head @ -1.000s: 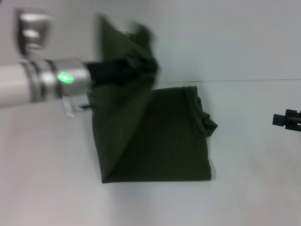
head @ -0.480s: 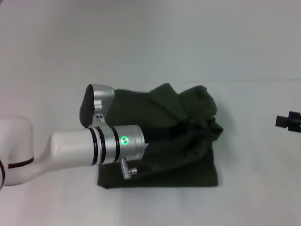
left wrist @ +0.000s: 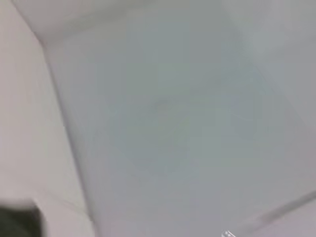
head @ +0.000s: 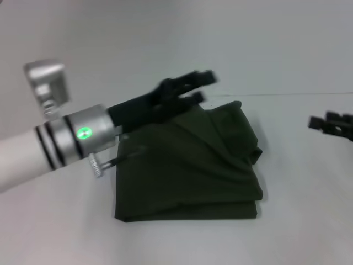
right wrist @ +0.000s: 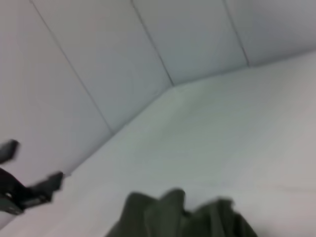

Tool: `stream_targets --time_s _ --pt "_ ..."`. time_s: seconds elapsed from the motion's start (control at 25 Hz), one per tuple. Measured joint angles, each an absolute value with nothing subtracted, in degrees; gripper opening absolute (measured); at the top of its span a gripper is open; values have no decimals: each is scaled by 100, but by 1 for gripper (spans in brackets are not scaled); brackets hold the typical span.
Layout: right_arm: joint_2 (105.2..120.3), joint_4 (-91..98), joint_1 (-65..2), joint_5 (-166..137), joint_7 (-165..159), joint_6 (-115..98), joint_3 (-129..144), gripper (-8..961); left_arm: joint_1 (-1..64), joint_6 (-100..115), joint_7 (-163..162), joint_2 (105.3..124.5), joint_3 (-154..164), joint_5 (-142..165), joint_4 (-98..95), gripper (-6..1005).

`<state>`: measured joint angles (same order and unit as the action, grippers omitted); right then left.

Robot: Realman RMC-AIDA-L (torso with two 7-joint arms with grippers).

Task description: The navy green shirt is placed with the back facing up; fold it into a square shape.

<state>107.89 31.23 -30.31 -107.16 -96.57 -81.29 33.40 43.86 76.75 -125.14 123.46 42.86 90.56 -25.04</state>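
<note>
In the head view, the shirt (head: 190, 165) is lying folded in a rough square on the middle of the table (head: 298, 221). The left gripper (head: 201, 87) is moving high above the shirt's far edge, fingers spread and holding nothing. The right gripper (head: 331, 124) is waiting near the table's right edge, well apart from the shirt; it is open.

The left wrist view is showing pale blurred surfaces and a dark patch in the lower left corner.

In the right wrist view, the shirt (right wrist: 177, 217) is showing bunched folds, and the left gripper (right wrist: 29, 185) is beside it.
</note>
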Motion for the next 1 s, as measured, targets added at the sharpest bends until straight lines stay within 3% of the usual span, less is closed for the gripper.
stream_targets --time_s 0.16,0.36,0.48,0.6,1.0 --pt "11079 3254 -3406 -10677 -9039 -7958 3221 900 3984 7411 -11102 12325 4006 9104 -2527 646" --pt "11594 3304 -3857 -10666 -7812 -7336 3259 900 3629 7324 -9676 12356 3759 9108 -2544 849" --pt "11837 3296 -4058 -10690 -7302 -6824 3430 900 3498 7320 -9017 12364 3638 9126 -2600 849" --pt "11941 3145 -4264 -10691 -7048 -6375 3831 900 3351 7282 -8289 12365 3611 9142 -2671 849" --pt "12022 2445 -4838 -10662 -6921 -5118 5181 897 3026 7040 -7443 12385 3422 9173 -2836 848"
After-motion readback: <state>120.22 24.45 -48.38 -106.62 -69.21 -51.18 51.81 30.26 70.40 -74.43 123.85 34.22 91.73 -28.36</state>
